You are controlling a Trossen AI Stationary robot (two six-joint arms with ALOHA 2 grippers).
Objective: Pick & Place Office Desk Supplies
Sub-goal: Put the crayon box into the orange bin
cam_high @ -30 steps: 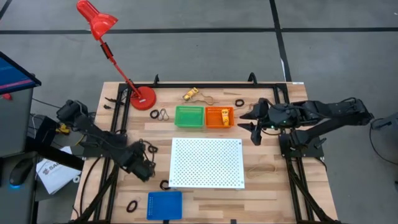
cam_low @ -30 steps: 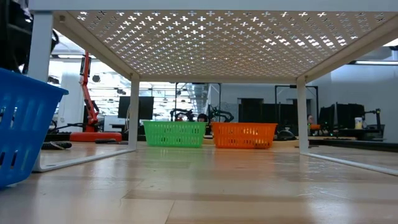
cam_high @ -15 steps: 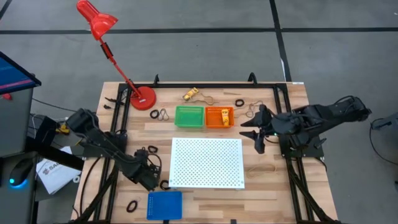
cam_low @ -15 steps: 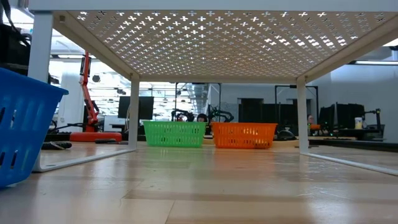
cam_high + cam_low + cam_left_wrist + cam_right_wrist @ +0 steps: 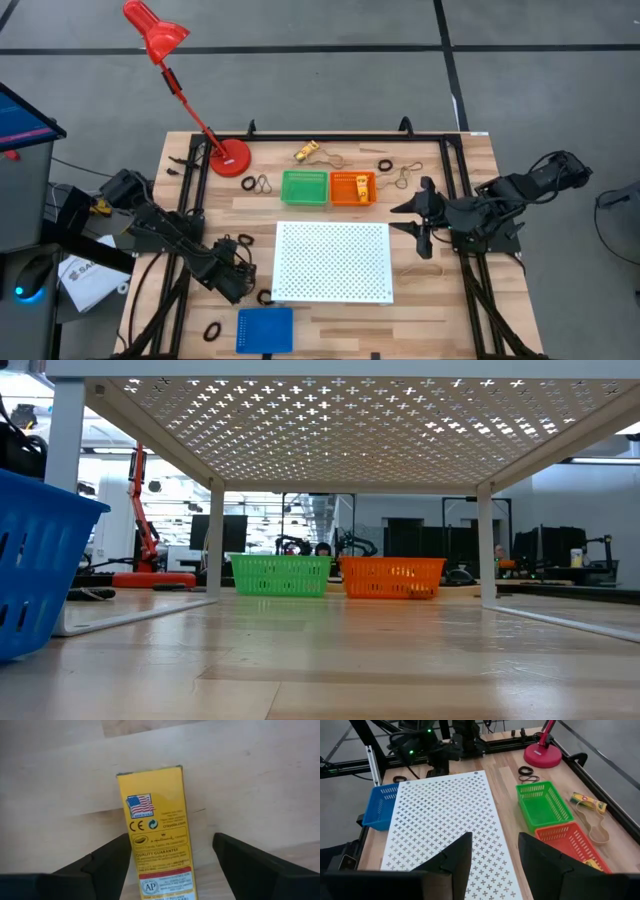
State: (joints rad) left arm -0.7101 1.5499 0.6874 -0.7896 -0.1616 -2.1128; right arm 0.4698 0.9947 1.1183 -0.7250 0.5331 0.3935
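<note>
Worktop (image 5: 440,310) of pale wood, framed by black rails at its sides and far edge. White perforated board (image 5: 332,262) raised on legs at centre, taken here as landmark; open wood under it in the low view. Red desk lamp (image 5: 232,157) at the far left corner from the board. Green tray (image 5: 305,188) and orange tray (image 5: 352,188) touching side by side just beyond the board's far edge; blue tray (image 5: 265,329) just off its near left corner. Right claw (image 5: 417,219) hovering just off the board's right edge, fingers spread, nothing between them. Left claw (image 5: 238,282) low beside the board's left edge, fingers spread around a yellow crayon box (image 5: 159,837) lying flat on the wood, not touching it. Another yellow block (image 5: 361,185) inside the orange tray. Tan rubber band (image 5: 421,269) right of the board; black loops (image 5: 211,330) left of the blue tray.
</note>
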